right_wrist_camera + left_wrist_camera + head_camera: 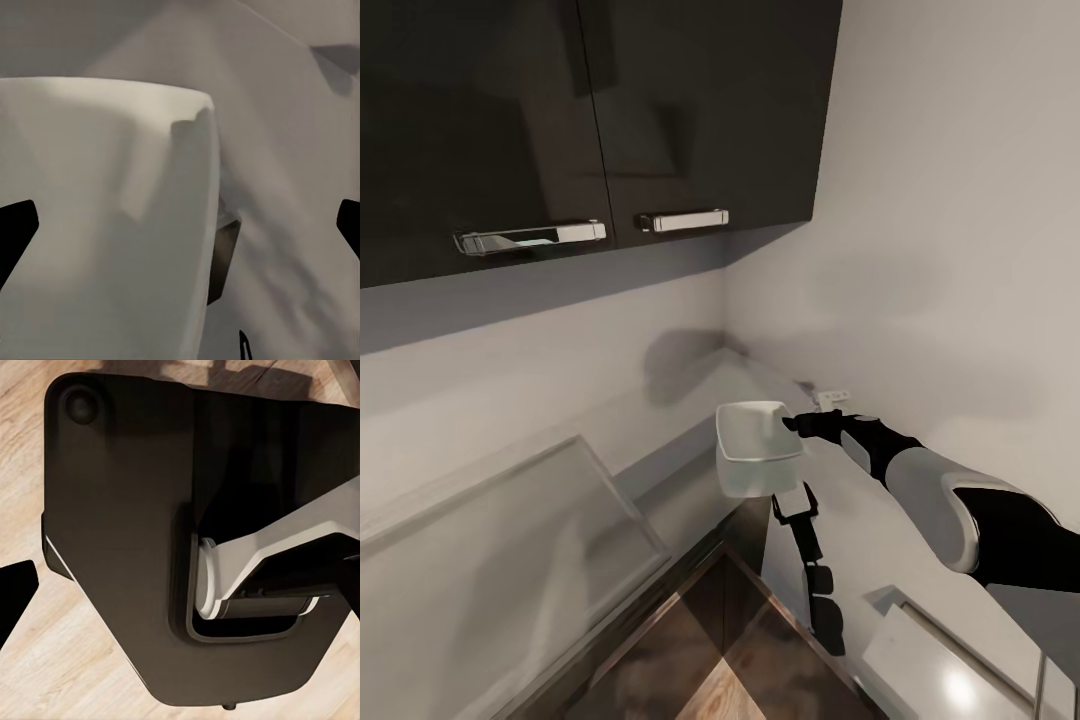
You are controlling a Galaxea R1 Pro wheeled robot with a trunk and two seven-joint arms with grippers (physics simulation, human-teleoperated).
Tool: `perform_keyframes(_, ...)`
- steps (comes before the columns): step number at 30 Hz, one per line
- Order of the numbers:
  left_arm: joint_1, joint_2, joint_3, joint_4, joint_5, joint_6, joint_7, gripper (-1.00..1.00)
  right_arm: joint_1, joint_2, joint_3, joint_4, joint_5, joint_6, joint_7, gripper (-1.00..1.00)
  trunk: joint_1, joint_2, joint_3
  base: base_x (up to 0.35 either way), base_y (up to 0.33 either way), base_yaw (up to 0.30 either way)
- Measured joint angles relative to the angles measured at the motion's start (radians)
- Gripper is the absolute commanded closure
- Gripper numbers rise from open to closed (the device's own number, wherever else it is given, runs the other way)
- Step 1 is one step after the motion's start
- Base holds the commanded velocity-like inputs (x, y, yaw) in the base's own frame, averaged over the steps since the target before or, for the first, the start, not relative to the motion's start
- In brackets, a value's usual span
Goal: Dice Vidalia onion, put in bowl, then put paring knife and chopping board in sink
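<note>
In the head view we look into a corner of the kitchen. Two dark glossy wall cabinets [590, 110] fill the upper left of the frame, each with a chrome bar handle [682, 220] along its lower edge. Below them the pale countertop [690, 490] runs from the lower left toward the corner at centre.

The bowl [758, 432], white and square with rounded corners, sits just right of centre in the frame, and a dark jointed shape shows just under it. Our right arm reaches in from the right edge, and the right gripper [800, 424] is at the bowl's right rim. We cannot tell from this view whether its fingers are clamped on the rim or merely beside it.

In the right wrist view the bowl [105, 217] takes up the left and centre, and two black fingertips [15, 232] show at the left and right edges, set wide apart; whether they press on anything we cannot tell.

A small white wall socket [832, 398] sits just right of the gripper. A pale framed panel [510, 540] lies at the lower left, and dark cabinet fronts [740, 640] meet at the bottom centre.

In the left wrist view we see the robot's dark base [150, 547] over a light wooden floor [45, 660], with one black fingertip [15, 585] at the left edge; the left gripper's state cannot be told.
</note>
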Motion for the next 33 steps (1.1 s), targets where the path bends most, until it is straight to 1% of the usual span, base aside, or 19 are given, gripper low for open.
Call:
perform_keyframes(9, 0.000, 0.000, 0.000, 0.000, 0.000, 0.000, 0.000, -1.00, 0.000, 0.000, 0.000, 0.000, 0.000, 0.001, 0.000, -1.00, 0.000, 0.000, -0.003, 0.000, 0.000, 0.000)
perform_keyframes(33, 0.000, 0.000, 0.000, 0.000, 0.000, 0.001, 0.000, -1.00, 0.000, 0.000, 0.000, 0.000, -0.001, 0.001, 0.000, -1.00, 0.000, 0.000, -0.040, 0.000, 0.000, 0.000)
